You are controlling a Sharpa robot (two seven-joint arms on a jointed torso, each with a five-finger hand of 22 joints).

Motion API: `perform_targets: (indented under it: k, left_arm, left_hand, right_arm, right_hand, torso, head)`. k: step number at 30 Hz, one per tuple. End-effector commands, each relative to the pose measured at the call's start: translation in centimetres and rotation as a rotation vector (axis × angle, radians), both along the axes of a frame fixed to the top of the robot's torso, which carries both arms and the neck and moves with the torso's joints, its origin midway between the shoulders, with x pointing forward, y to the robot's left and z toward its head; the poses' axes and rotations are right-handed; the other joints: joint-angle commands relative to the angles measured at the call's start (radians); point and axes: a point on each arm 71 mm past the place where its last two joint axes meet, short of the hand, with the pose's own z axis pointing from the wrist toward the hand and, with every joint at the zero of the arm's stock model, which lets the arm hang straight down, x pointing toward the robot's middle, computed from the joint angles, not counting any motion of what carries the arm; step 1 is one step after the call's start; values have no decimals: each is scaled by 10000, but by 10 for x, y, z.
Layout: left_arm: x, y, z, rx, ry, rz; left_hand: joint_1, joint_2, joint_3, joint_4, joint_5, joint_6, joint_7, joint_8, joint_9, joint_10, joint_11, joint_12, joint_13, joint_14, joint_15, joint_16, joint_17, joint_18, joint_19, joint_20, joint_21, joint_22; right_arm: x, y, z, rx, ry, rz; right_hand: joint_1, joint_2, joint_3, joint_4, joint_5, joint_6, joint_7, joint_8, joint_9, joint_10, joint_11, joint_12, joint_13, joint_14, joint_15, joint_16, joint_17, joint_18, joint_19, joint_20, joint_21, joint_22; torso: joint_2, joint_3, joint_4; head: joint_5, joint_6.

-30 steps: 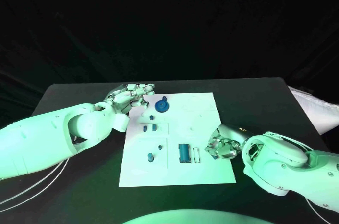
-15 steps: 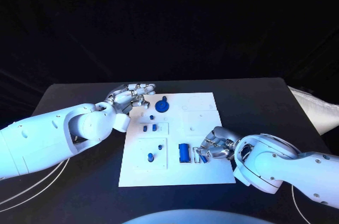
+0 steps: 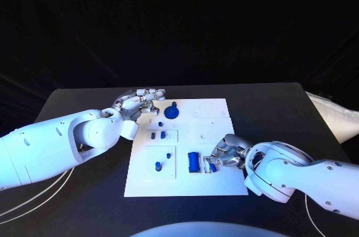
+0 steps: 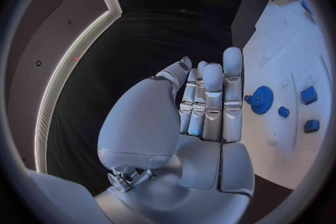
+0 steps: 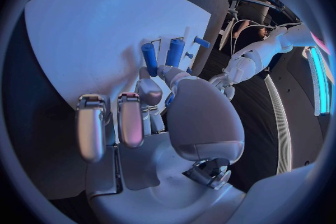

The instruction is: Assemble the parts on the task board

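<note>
On black worktop (image 3: 284, 107): white task board (image 3: 213, 182), rigid. Left robot hand (image 3: 138, 103) fingers straight, holding nothing, beside blue gear (image 3: 172, 112). Right robot hand (image 3: 224, 155) curled near blue cylinder (image 3: 194, 161); grasp unclear. Small, light, probably slick; pinch mid-length.

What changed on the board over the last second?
The right hand moved in over the task board from its right edge toward the blue cylinder; its fingers now sit at a small blue part beside that cylinder, grip unclear. The left hand stayed at the board's far left corner beside the blue gear. The other parts did not move.
</note>
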Motion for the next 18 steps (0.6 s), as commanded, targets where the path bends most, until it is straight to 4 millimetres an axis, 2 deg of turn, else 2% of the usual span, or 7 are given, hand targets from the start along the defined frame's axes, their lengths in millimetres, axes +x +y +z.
perform_targets:
  k: [1, 18]
  left_arm:
    - [-1, -3, 1, -102, -61, -213]
    - [-1, -3, 1, -99, -28, -249]
  left_hand:
    - [-2, 95, -57, -12, -39, -67, -7, 62, -12, -48, -3, 54, 16, -82, 12, 38, -11, 112, -12, 2, -48, -9]
    - [-2, 95, -57, -12, -39, -67, -7, 62, -12, -48, -3, 54, 16, -82, 12, 38, -11, 112, -12, 2, -48, -9]
  right_arm:
    - [-1, 3, 1, -218, -136, 344]
    - [-1, 4, 0, -613, -228, 686]
  right_hand:
    - [-148, 13, -101, 71, 8, 180, -103, 44, -1, 82, -5, 69, 53, 685, -64, 56, 607, -187, 219, -38, 64, 1379]
    - [-641, 17, -645, 272, -28, 284, -148, 75, 93, 214, -40, 311, 281, 692, -94, 77, 635, -201, 261, -65, 98, 1435]
  torso:
    - [4, 5, -1]
    - [-2, 6, -8]
  head:
    - [16, -11]
    - [45, -17]
